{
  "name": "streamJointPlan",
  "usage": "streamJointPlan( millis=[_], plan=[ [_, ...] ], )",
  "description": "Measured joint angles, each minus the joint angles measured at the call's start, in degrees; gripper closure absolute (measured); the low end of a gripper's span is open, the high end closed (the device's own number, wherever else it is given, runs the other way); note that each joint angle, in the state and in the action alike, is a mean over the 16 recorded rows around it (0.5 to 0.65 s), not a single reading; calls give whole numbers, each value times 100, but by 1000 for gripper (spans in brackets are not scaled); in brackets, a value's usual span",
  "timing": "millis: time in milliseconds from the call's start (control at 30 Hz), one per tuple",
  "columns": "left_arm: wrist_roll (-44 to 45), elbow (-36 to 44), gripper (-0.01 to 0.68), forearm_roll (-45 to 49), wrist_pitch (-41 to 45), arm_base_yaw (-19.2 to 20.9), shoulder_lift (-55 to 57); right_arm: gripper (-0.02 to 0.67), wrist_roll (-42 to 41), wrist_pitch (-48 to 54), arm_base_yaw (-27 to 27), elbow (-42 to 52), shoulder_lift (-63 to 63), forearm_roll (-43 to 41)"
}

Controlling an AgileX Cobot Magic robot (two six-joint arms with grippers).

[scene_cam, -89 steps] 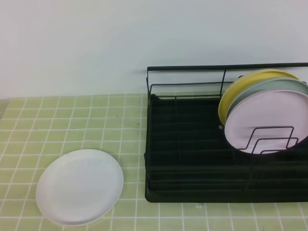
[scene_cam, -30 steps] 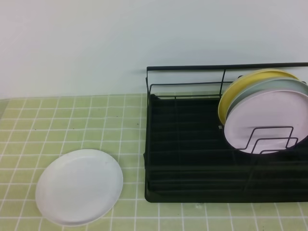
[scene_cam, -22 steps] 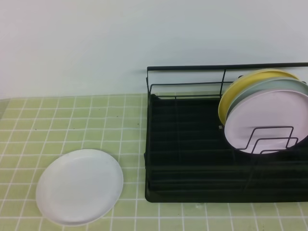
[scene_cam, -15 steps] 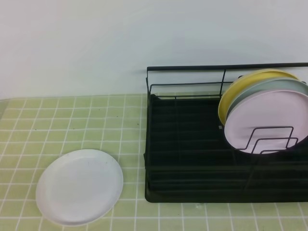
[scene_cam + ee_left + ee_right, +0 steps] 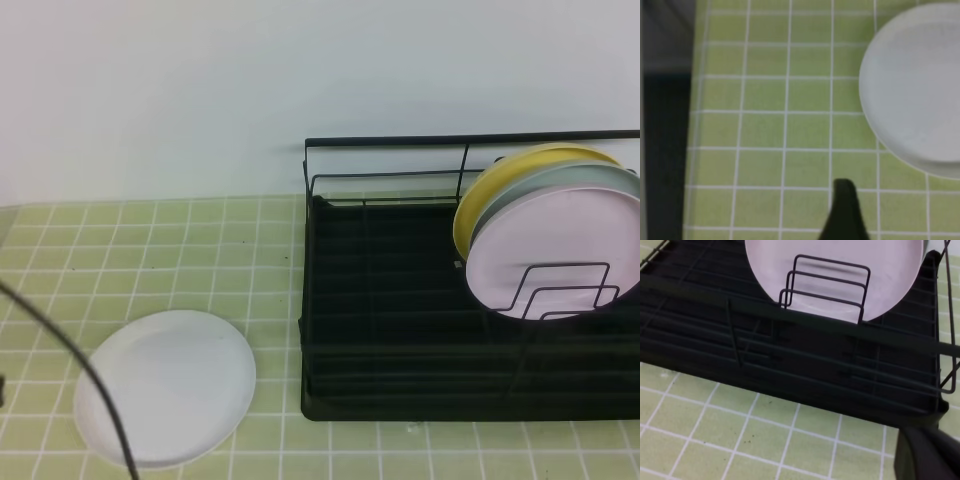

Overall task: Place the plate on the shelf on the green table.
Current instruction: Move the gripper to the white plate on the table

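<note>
Over on the left a dark cable (image 5: 70,365) swings across the view, and the left hand (image 5: 844,212) shows only a dark fingertip low over the green surface (image 5: 180,240); whether it's parted or together, I cannot tell. The plate (image 5: 165,387) lies flat just left of the shelf (image 5: 400,330), untouched. Coloured plates (image 5: 555,235) stand upright in the dividers so they drain; the right hand (image 5: 927,455) hangs in front of the shelf, state unclear.

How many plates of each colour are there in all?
White plate: 1, flat on the green table
Yellow plate: 1, in the shelf
Pale green plate: 1, in the shelf
Pink plate: 1, in the shelf
Total: 4 plates
</note>
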Motion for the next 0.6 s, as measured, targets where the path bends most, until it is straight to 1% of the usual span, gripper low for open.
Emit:
streamJointPlan(
  millis=[100, 200, 367, 600],
  plan=[
    [224, -329, 193, -98, 16, 0, 756, 651, -2, 0, 0, 0, 7, 3],
    [358, -563, 174, -209, -76, 0, 1425, 651, -4, 0, 0, 0, 7, 6],
    [480, -778, 201, -372, -435, 0, 2340, 651, -7, 0, 0, 0, 7, 9],
    [540, -816, 223, -453, -1090, 0, 3278, 651, -9, -2, 0, 0, 7, 9]
  ],
)
